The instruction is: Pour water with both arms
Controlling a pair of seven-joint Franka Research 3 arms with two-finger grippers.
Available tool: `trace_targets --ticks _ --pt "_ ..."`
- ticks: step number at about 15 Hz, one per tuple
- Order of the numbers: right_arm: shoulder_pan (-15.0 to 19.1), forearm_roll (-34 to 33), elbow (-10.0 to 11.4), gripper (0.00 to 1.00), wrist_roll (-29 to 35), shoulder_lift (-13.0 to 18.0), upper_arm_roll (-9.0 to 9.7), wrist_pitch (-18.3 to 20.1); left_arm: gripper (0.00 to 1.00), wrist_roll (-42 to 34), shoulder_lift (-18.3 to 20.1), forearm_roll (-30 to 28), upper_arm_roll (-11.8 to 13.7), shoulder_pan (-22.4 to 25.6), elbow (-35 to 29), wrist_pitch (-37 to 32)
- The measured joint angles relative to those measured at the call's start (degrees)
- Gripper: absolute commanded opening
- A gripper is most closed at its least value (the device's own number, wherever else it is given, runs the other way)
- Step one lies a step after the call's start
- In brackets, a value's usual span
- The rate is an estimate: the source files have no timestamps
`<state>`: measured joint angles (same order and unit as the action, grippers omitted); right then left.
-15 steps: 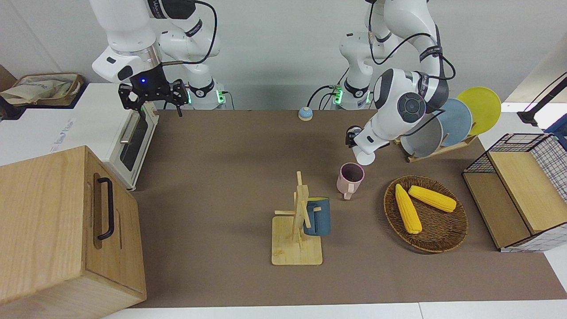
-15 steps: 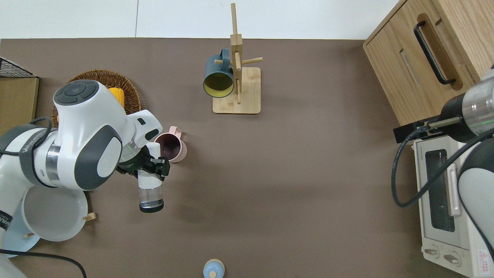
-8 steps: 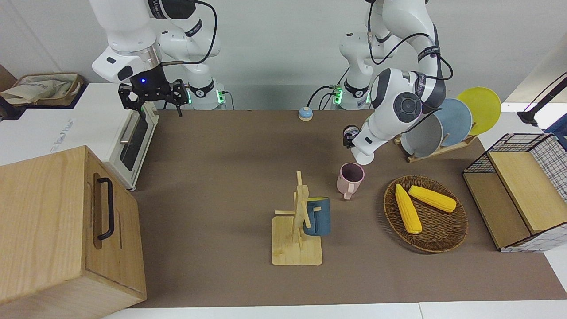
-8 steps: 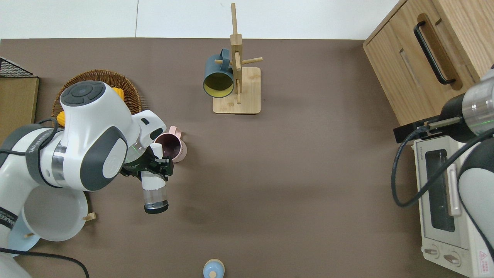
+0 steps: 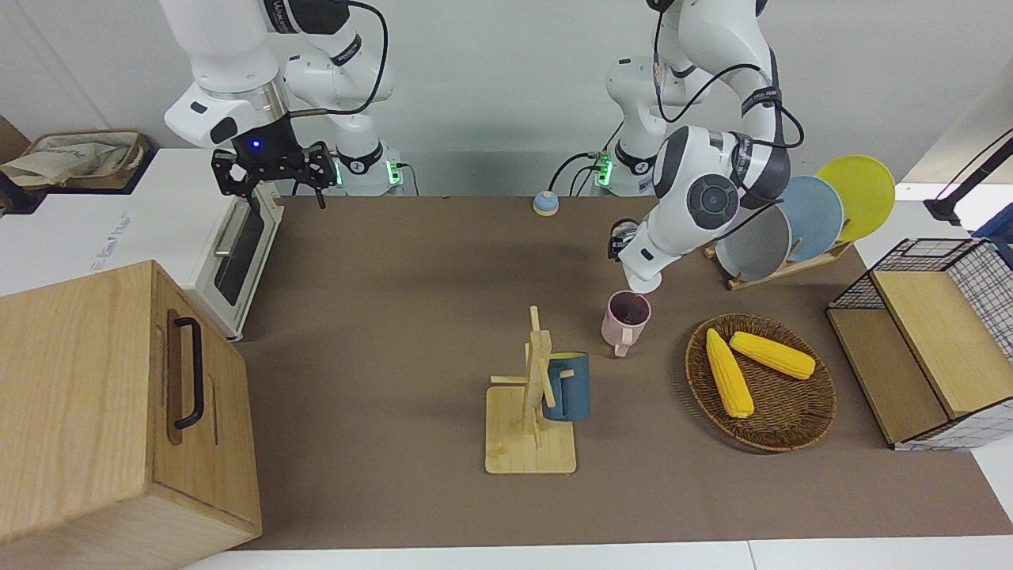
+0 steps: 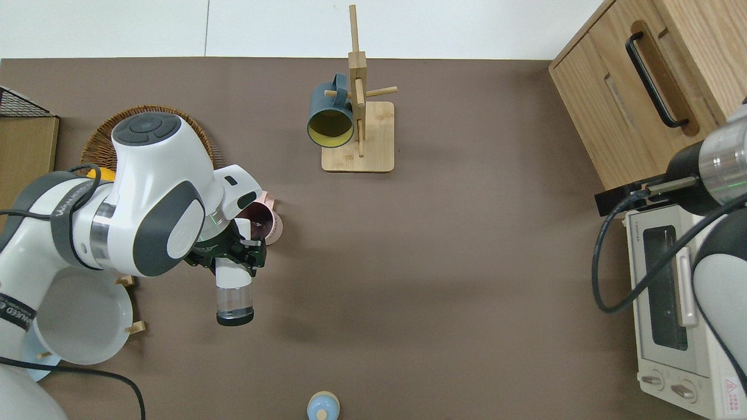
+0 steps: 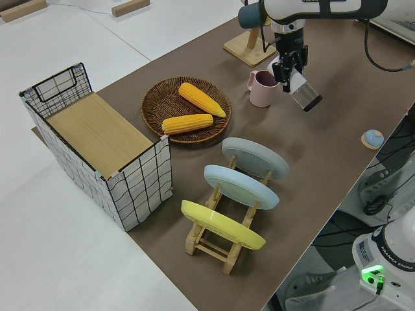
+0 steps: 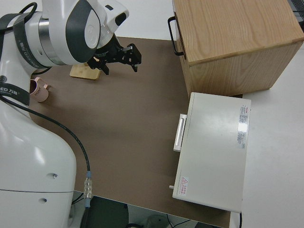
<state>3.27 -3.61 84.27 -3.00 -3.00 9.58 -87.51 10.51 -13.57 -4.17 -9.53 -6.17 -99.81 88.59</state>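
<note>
My left gripper (image 6: 231,258) is shut on a clear bottle (image 6: 234,293) with a white upper part and a dark base. The bottle is tipped, with its white mouth end (image 5: 643,277) at the rim of a pink mug (image 5: 627,317) and its base pointing back toward the robots. The mug stands upright on the brown mat, partly hidden under the left wrist in the overhead view. The left side view shows the same gripper (image 7: 290,61), bottle (image 7: 305,92) and mug (image 7: 262,88). I cannot make out any stream of water. My right gripper (image 5: 273,170) is parked and open.
A wooden mug tree (image 5: 532,412) holds a blue mug (image 5: 567,386). A wicker basket (image 5: 791,431) with two corn cobs lies beside the pink mug. A plate rack (image 5: 791,229), a wire crate (image 5: 926,340), a small blue bell (image 5: 545,203), a toaster oven (image 5: 233,245) and a wooden cabinet (image 5: 119,404) ring the mat.
The left arm has shifted slightly toward the right arm's end, carrying the tipped bottle's mouth closer over the pink mug. The right arm has not moved.
</note>
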Motion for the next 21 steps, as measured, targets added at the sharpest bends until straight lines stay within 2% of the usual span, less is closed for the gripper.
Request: trace_targets --ticks 7,21 --pt "0.0 0.0 0.0 0.983 0.0 0.0 0.0 0.0 0.0 0.33 -3.53 0.46 0.03 -0.04 1.28 -0.88" --pt "0.0 0.0 0.0 0.983 0.0 0.0 0.0 0.0 0.0 0.53 -3.72 0.58 -0.04 -0.21 2.06 -0.91"
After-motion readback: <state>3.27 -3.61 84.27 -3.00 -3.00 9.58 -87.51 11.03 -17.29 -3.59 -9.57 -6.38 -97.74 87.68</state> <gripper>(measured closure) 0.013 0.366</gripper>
